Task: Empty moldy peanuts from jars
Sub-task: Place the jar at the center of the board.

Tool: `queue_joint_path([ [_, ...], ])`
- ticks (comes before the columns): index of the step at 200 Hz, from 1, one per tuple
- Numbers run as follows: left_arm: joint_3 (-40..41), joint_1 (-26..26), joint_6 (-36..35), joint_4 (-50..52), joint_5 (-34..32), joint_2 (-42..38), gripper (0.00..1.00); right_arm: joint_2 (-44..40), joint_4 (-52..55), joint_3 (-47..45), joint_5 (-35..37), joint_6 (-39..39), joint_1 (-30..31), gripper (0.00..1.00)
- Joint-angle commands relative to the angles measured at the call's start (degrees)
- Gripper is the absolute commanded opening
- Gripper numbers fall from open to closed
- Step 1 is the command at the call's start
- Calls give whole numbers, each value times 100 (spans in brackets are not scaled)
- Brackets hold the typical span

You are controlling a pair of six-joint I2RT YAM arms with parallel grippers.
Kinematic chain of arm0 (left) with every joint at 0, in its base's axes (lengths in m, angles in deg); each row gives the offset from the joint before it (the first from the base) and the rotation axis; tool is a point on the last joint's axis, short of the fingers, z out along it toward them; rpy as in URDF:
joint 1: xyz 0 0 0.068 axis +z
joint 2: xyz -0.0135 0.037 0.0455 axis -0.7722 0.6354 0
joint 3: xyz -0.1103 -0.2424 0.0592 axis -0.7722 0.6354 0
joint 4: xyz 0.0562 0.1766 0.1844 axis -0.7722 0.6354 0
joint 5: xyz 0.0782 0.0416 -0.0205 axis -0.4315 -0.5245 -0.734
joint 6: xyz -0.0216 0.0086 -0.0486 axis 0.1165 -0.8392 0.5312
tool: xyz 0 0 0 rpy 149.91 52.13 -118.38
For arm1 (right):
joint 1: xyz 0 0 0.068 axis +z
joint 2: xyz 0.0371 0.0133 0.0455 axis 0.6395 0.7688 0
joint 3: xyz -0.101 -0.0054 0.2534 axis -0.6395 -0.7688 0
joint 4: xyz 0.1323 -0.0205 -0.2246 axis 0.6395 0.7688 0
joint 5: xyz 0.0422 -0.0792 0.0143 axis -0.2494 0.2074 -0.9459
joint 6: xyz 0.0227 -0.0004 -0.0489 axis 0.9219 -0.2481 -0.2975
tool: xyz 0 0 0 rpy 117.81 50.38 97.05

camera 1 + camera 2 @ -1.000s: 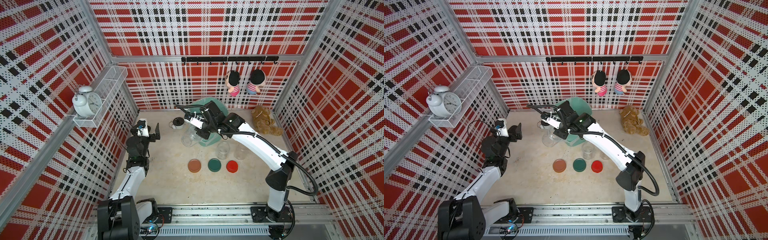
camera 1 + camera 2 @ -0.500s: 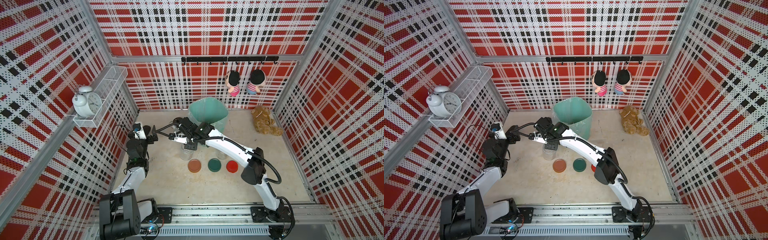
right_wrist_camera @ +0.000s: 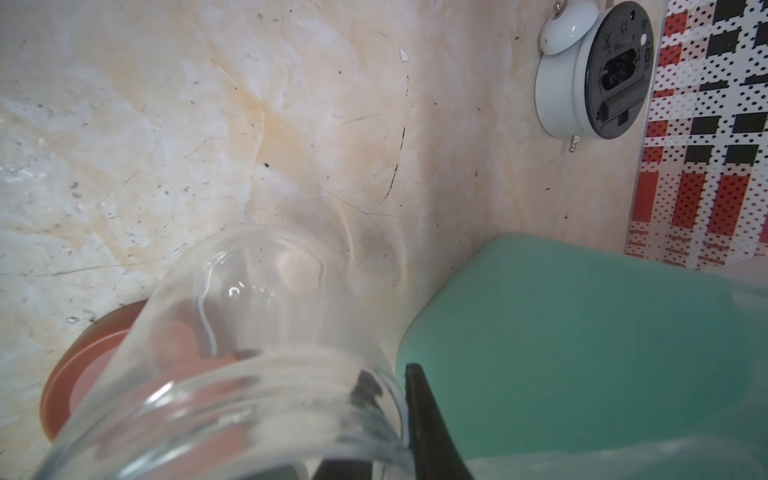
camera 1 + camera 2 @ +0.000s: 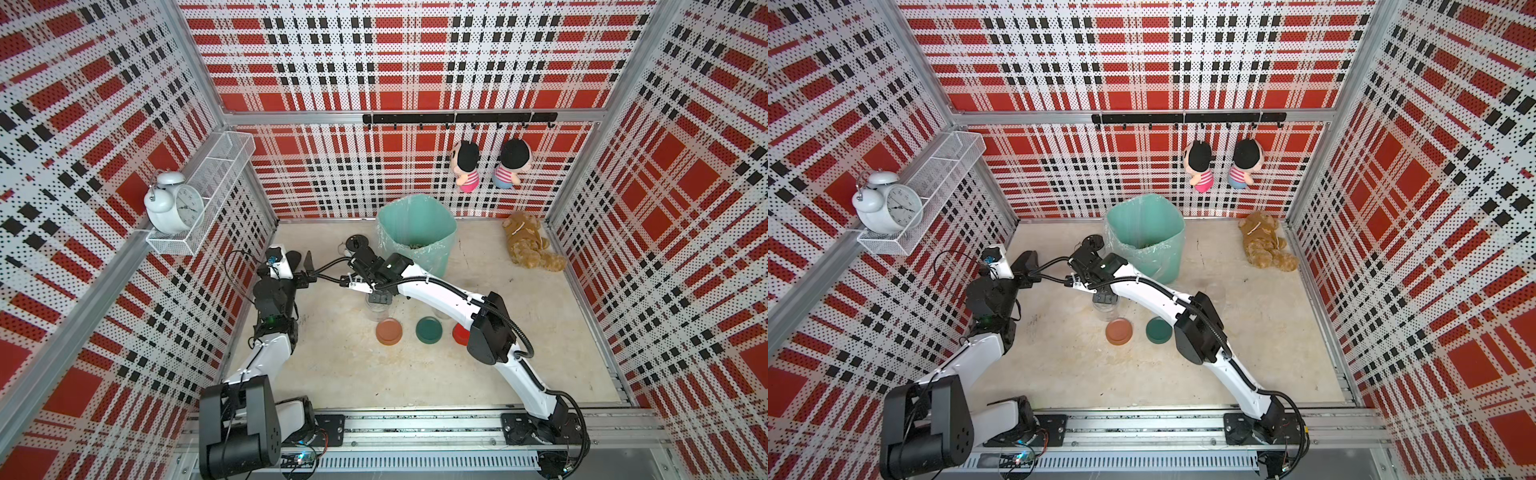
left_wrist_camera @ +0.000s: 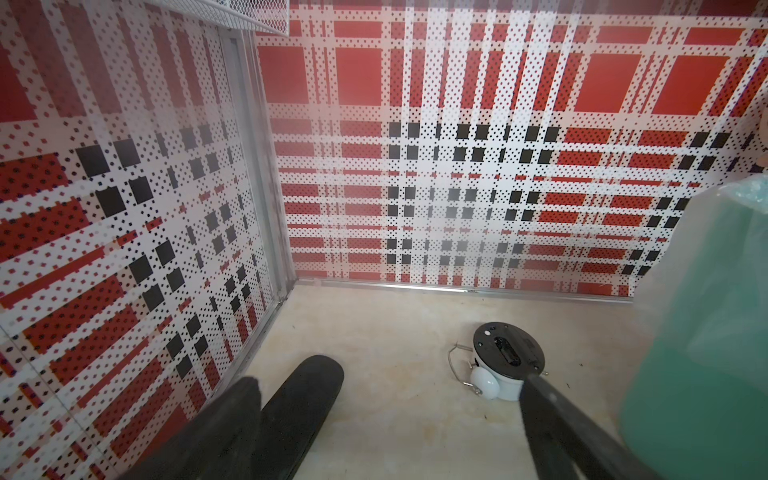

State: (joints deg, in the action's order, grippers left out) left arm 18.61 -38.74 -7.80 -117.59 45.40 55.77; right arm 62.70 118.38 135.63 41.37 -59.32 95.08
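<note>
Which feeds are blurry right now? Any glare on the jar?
Right wrist view: jar close and blurred, only small highlights; floor sharp. Left wrist view: milky haze over the wall, bin soft. Both top views: sharp, evenly lit.

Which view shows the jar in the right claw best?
Right wrist: the clear jar fills the frame, looking empty. Both top views show it small, partly under the right claw. Left wrist view misses it.

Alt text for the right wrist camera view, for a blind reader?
An empty clear jar fills the foreground, its rim pinched by the right gripper. Nearby are a brown lid, a teal bin and an overturned clock.
</note>
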Motion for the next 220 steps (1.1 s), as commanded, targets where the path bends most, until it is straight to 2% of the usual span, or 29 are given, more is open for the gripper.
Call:
queue_joint_path([
  [1,51,42,38,-149,35,-33,98,119,-304,234,196,-113,15,0],
  [84,37,43,14,-153,88,-17,98,362,-578,299,331,-60,19,0],
  [103,41,48,3,-151,97,-14,98,407,-631,326,391,-53,19,5],
  [143,32,47,-3,-149,115,4,98,426,-810,334,437,35,12,20],
  [180,32,40,-6,-149,132,23,98,381,-969,326,478,64,9,48],
  [220,26,48,2,-155,132,29,98,282,-1069,324,510,137,17,59],
])
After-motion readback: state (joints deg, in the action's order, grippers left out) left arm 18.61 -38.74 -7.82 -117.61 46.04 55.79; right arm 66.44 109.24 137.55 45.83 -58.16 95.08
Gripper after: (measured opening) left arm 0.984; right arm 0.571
